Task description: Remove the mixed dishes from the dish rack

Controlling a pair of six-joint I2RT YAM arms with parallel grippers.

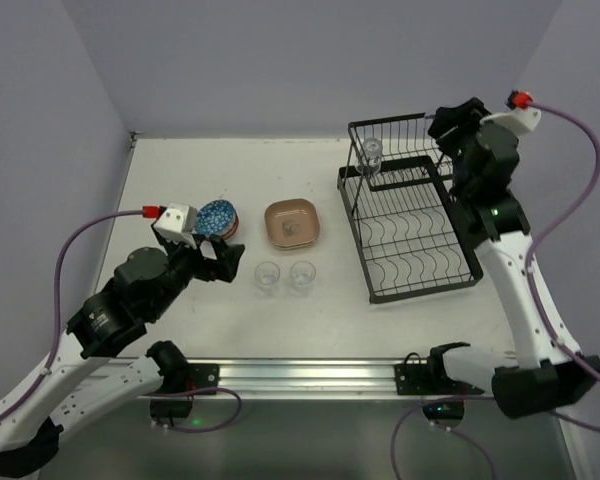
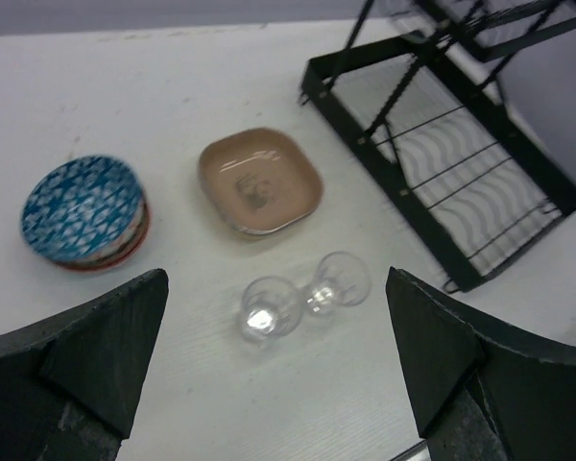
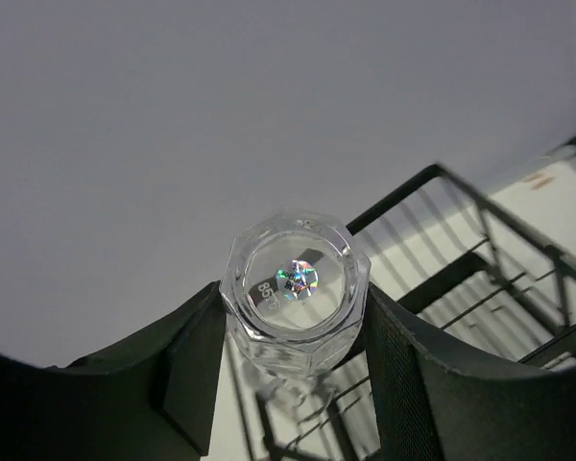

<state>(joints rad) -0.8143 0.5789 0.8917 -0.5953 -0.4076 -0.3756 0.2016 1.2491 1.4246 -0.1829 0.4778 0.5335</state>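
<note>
While right fingers grip a glass cup, another cup sits in the dish rack; left fingers gape.

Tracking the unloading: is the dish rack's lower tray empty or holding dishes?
Empty: the lower tray shows only bare wire dividers. One glass cup is at the upper basket, another between the right hand's fingers.

Clear glass cup near black dish rack

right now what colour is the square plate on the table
The square plate is tan-brown, clearest in the left wrist view.
</note>
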